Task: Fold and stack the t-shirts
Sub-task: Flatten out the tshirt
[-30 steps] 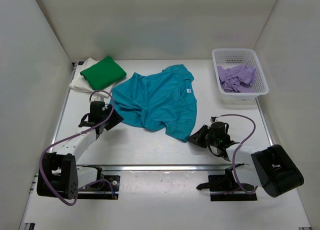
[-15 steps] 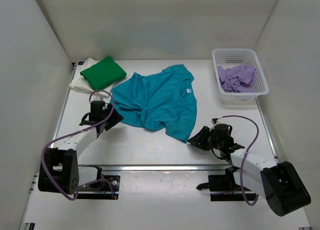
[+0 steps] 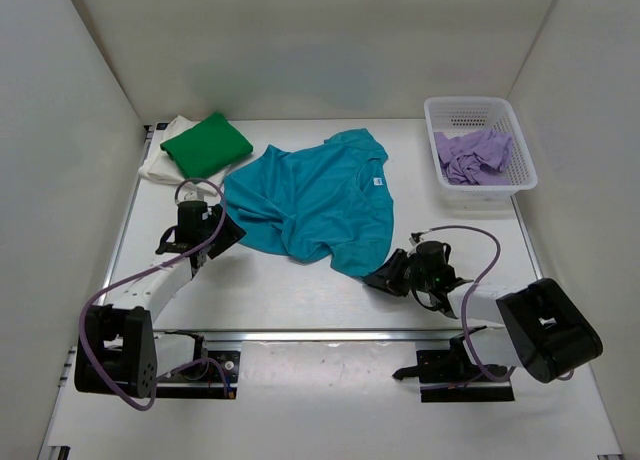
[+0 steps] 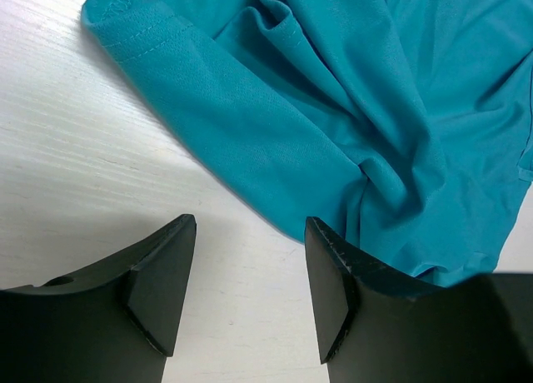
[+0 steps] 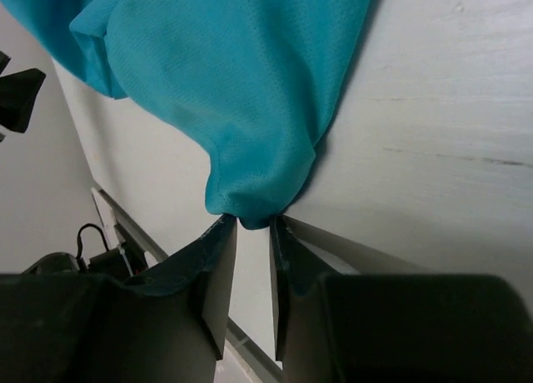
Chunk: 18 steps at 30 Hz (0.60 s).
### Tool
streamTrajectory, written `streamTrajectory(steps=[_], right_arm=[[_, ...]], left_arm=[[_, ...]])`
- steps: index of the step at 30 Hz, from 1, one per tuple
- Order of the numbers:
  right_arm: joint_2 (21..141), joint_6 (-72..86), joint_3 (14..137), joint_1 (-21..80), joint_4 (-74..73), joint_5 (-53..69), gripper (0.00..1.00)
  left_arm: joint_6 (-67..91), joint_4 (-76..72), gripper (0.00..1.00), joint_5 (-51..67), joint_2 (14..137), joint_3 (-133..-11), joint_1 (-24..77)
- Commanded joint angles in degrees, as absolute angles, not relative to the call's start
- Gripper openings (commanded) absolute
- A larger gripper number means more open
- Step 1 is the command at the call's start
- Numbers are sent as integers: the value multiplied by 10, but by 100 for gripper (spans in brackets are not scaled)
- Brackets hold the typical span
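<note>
A teal t-shirt (image 3: 310,200) with a small white neck label lies spread and rumpled in the middle of the table. My left gripper (image 3: 228,235) is open and low over the bare table, just short of the teal shirt's sleeve edge (image 4: 333,92), with nothing between its fingers (image 4: 250,233). My right gripper (image 3: 378,278) is at the shirt's lower right corner. Its jaws stand narrowly open, and the bunched corner of cloth (image 5: 241,196) sits at the mouth between the fingertips (image 5: 253,225). A folded green t-shirt (image 3: 205,145) lies on a cream-white t-shirt (image 3: 160,165) at the back left.
A white mesh basket (image 3: 467,103) at the back right holds a crumpled lilac t-shirt (image 3: 472,157). White walls close in the table on the left, back and right. The arm bases and their cables sit along the near edge.
My right gripper went from shut to narrowly open and shifted slightly left, up to the teal shirt's lower corner. The left gripper has hardly moved.
</note>
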<state>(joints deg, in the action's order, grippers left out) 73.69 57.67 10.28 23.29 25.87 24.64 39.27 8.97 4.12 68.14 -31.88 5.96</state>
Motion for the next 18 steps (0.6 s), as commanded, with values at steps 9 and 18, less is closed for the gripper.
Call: streamTrajectory(steps=[9, 18], right_arm=[[765, 521, 141, 195, 240, 228, 1], [566, 375, 217, 160, -43, 160, 0]], left_arm=[[394, 69, 65, 32, 712, -336, 48], [389, 93, 64, -23, 694, -353, 29]])
